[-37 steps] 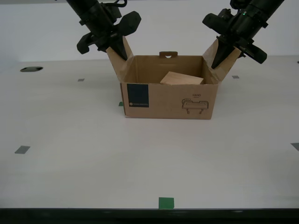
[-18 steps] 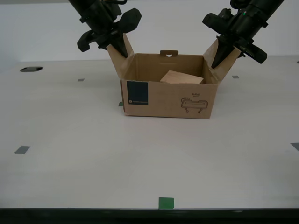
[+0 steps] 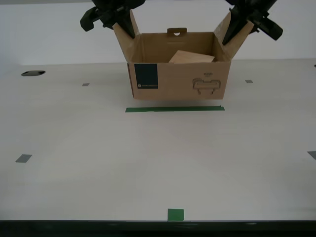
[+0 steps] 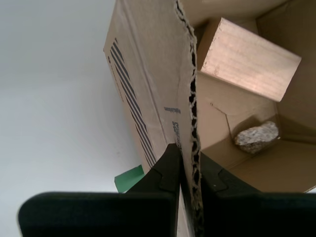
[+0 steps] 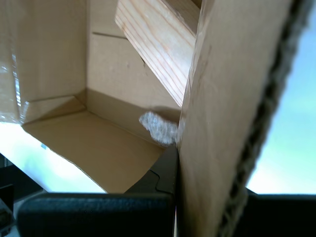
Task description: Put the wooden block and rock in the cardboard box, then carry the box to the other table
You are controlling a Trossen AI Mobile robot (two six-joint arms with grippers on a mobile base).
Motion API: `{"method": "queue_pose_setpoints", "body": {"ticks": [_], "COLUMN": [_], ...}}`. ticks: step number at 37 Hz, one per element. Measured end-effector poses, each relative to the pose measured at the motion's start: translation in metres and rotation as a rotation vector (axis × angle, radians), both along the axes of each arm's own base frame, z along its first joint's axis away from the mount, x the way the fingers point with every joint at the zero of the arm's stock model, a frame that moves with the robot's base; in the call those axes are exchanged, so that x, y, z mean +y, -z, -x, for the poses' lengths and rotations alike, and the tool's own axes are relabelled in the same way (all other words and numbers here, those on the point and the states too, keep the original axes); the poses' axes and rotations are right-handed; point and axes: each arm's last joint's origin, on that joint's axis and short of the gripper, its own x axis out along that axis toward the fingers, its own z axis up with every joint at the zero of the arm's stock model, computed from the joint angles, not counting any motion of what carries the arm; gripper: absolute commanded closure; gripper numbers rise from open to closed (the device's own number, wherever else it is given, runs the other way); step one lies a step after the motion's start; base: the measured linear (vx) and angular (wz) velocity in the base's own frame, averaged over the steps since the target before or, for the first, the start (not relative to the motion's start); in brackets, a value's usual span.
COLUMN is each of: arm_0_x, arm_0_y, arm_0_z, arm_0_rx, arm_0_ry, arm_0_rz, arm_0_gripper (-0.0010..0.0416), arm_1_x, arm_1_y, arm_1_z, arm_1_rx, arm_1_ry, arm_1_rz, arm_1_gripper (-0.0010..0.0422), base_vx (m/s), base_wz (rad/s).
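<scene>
The brown corrugated cardboard box with the dark navy label (image 3: 179, 66) hangs clear of the smooth off-white bench (image 3: 158, 163), lifted above a green tape strip (image 3: 175, 109) that lies just beneath its front edge. Each raised side flap is pinched from above by a black pincer: my second pincer (image 4: 190, 170) is clamped shut on one torn corrugated flap edge, and my first pincer (image 5: 180, 163) is closed on the opposite flap, though the wrist views do not show which arm in the exterior view is which. Inside the box, the pale tan wooden block with its slanted face (image 4: 247, 58) leans against a wall, its long axis tilted across the floor, and the small lumpy beige-pink rock (image 4: 256, 137) lies on the floor just beside it. Both loads sit below and between the two pincers. Loading looks done; carrying remains. The box's length spans from pincer to pincer, so I judge both arms must travel together, level, or the flaps could tear.
</scene>
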Motion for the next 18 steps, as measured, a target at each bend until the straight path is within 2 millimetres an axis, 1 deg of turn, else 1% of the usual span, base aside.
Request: {"method": "queue_pose_setpoints", "body": {"ticks": [4,11,18], "arm_0_x": [0.001,0.001,0.001], "arm_0_y": [-0.023,-0.06,-0.087], "arm_0_z": [-0.004,-0.007,-0.006], "arm_0_rx": [-0.034,-0.098,-0.128], "arm_0_ry": [0.003,0.016,0.025], "arm_0_rz": [-0.007,-0.023,-0.031], "arm_0_gripper": [0.0406,0.0406,0.0406], "arm_1_x": [-0.001,-0.002,-0.001], "arm_1_y": [-0.014,-0.043,-0.068], "arm_1_z": [-0.001,-0.002,0.0], "arm_1_rx": [-0.019,-0.064,-0.085], "arm_1_ry": [0.01,0.021,0.021], "arm_1_rz": [-0.001,0.008,0.014], "arm_1_gripper": [0.0413,0.0413,0.0413], "base_vx": [0.0,0.0,0.0], "base_wz": [0.0,0.0,0.0]}}
